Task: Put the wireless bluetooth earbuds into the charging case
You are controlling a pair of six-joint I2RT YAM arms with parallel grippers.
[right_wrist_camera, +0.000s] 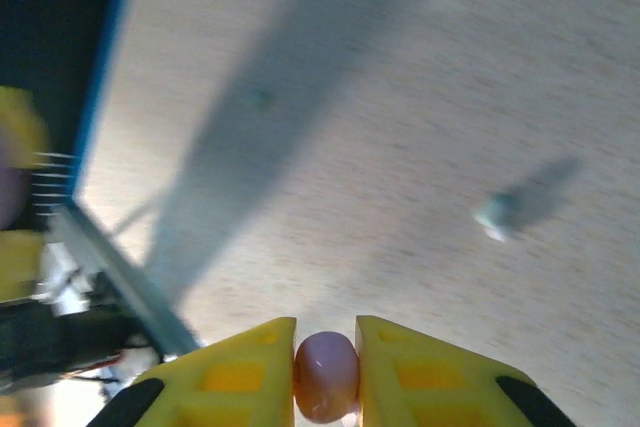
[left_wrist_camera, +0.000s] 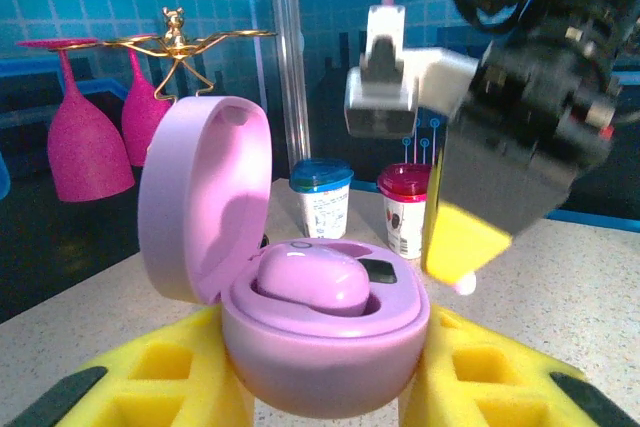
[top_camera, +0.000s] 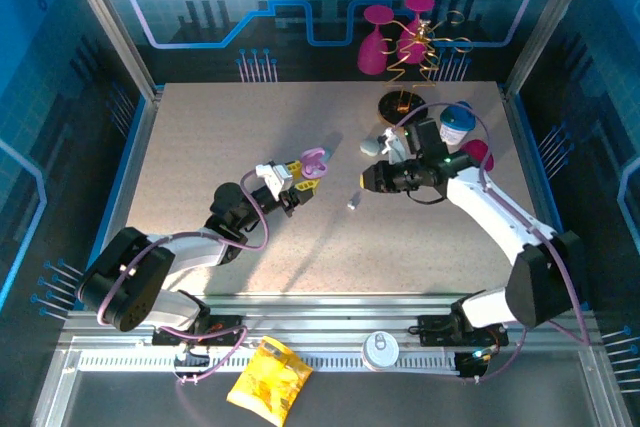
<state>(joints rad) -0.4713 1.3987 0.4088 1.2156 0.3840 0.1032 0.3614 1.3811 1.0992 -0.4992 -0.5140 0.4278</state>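
Observation:
My left gripper (top_camera: 303, 183) is shut on an open purple charging case (top_camera: 315, 161) and holds it above the table. In the left wrist view the case (left_wrist_camera: 320, 347) sits between the yellow fingers (left_wrist_camera: 150, 377) with its lid tipped back to the left. One purple earbud (left_wrist_camera: 305, 282) lies seated in it. My right gripper (top_camera: 365, 178) hangs just right of the case, shut on a second purple earbud (right_wrist_camera: 326, 375). A small pale earbud (top_camera: 353, 204) lies loose on the table below the two grippers; the right wrist view has it as earbud (right_wrist_camera: 497, 215).
A pale rounded case (top_camera: 374, 144) lies behind my right gripper. A blue-lidded cup (top_camera: 457, 122) and a red-lidded cup (top_camera: 478, 153) stand at the back right. Pink wine glasses (top_camera: 378, 37) and a gold wire stand (top_camera: 420, 52) are at the back. A yellow bag (top_camera: 268, 379) lies on the near rail.

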